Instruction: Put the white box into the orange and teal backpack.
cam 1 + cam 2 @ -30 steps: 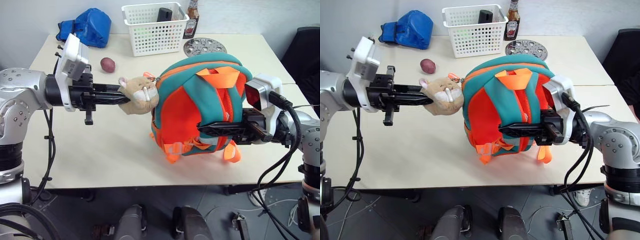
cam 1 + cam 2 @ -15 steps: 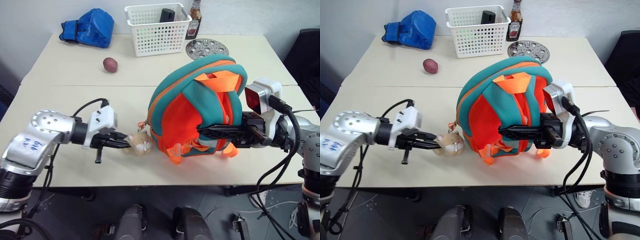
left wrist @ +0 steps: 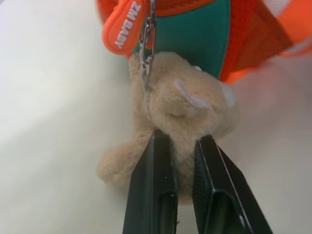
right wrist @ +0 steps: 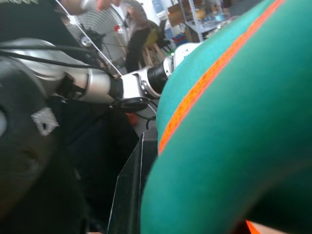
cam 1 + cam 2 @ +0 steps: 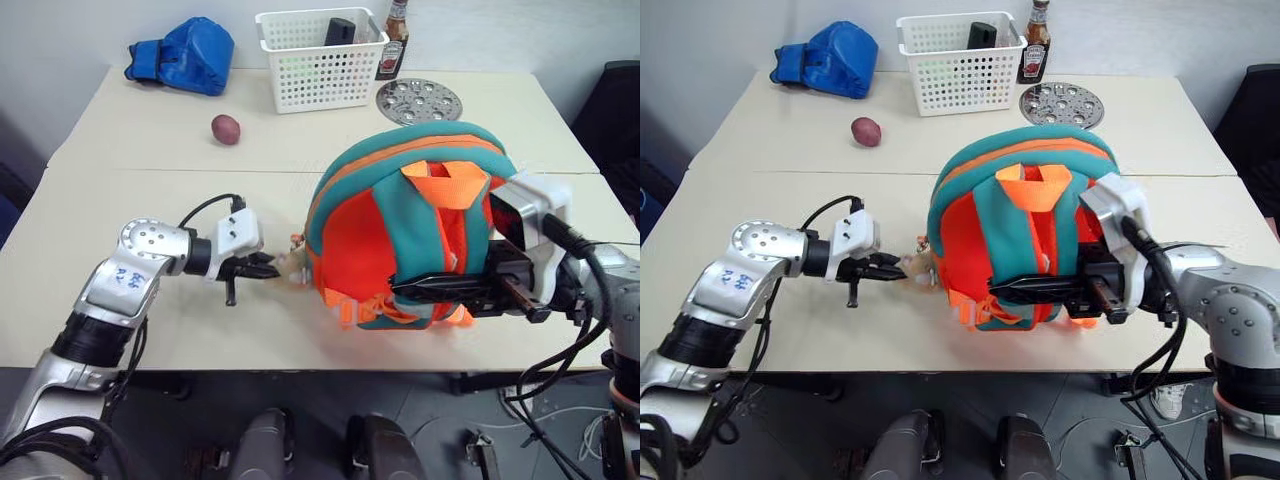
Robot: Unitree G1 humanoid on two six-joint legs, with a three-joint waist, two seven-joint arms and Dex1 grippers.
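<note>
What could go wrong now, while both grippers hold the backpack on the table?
1. The left gripper is shut only on the plush toy, which hangs from the orange and teal backpack by a small metal clip. A hard pull may strain this clip.
2. The right gripper pinches the strap side, so the upright backpack may tip or slip.
3. The white box cannot be seen, so packing may not be confirmed.

The orange and teal backpack (image 5: 405, 235) stands upright at the front of the counter (image 5: 150, 130), strap side facing the viewer, orange top handle raised. Its tan plush toy (image 3: 187, 114) hangs from a metal clip beside its lower left edge.
</note>
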